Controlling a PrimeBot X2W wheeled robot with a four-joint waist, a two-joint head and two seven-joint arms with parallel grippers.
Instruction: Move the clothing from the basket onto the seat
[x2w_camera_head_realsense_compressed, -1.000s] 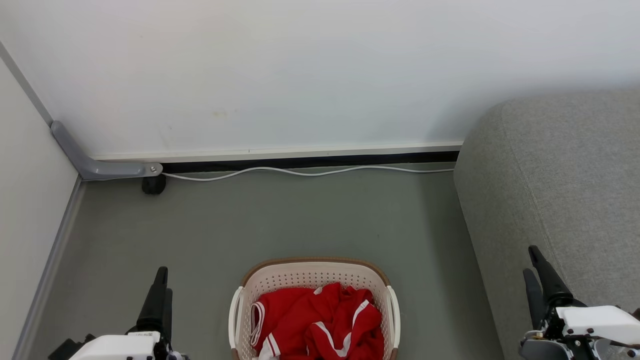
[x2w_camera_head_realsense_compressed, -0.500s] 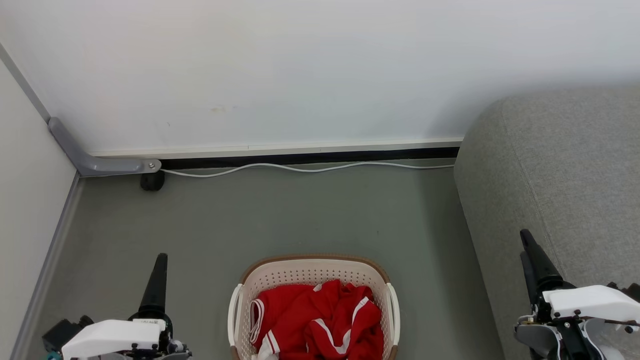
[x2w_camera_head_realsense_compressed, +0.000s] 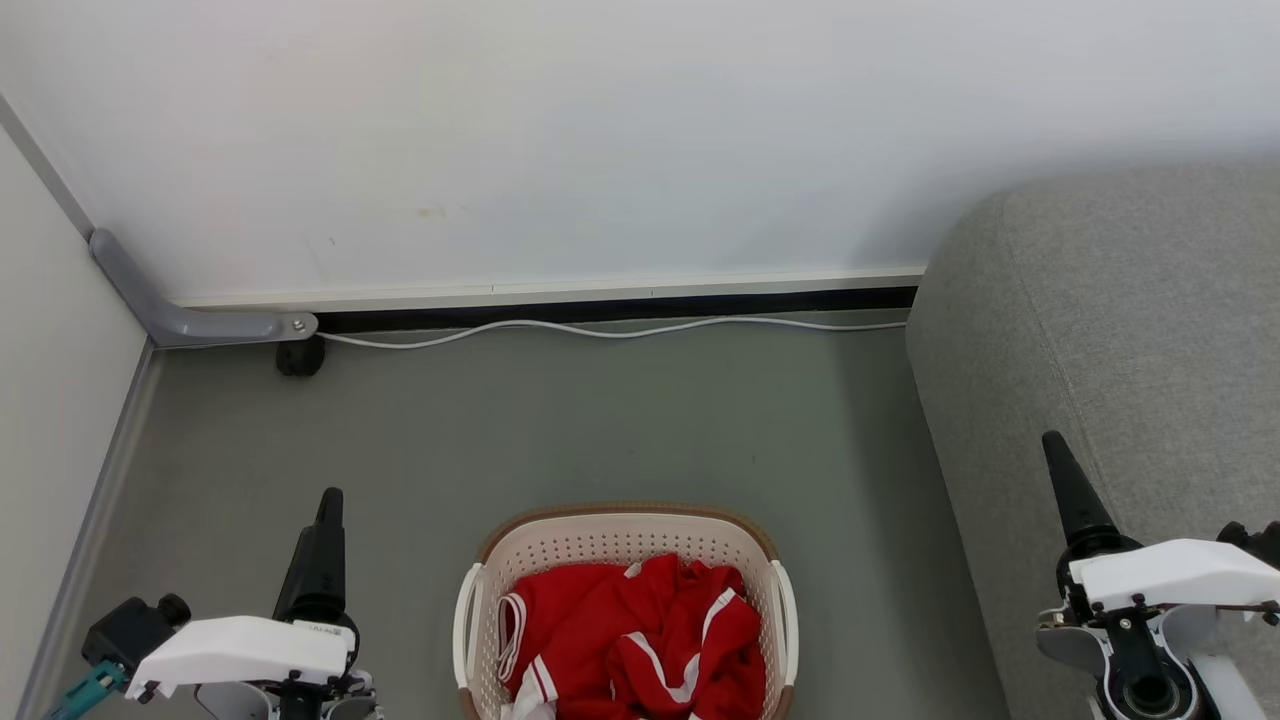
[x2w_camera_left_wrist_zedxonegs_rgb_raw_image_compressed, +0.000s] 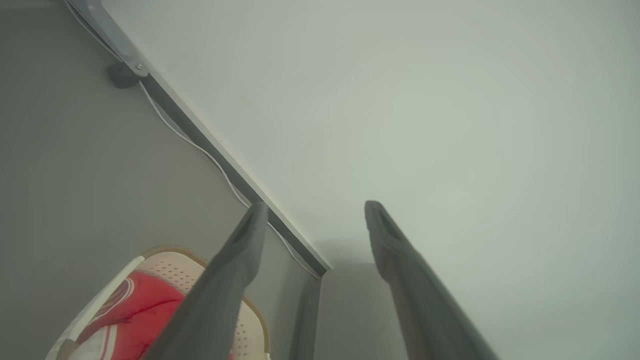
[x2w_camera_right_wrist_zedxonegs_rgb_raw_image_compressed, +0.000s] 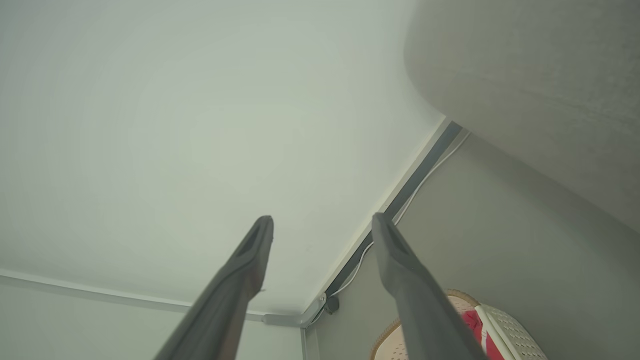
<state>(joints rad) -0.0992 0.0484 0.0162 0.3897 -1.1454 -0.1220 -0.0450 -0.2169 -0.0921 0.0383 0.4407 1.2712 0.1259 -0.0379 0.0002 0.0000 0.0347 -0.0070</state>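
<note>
While the clothing (x2w_camera_head_realsense_compressed: 630, 645) lies heaped inside the basket (x2w_camera_head_realsense_compressed: 620, 535), which is set on the floor (x2w_camera_head_realsense_compressed: 600, 420), the seat (x2w_camera_head_realsense_compressed: 1120, 330) is seen to its right, not touching it; the fingers of the left gripper (x2w_camera_left_wrist_zedxonegs_rgb_raw_image_compressed: 316, 206) are held wide apart, empty; those of the right gripper (x2w_camera_right_wrist_zedxonegs_rgb_raw_image_compressed: 322, 220) are likewise spread, empty.

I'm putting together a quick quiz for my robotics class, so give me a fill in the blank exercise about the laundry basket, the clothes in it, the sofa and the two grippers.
1. The clothing lying in the basket is bright ____ with white stripes.
2. The seat stands on the robot's ____ side of the basket.
3. The left gripper and the right gripper both stand ____, with nothing between their fingers.

Missing words: red; right; open
</note>
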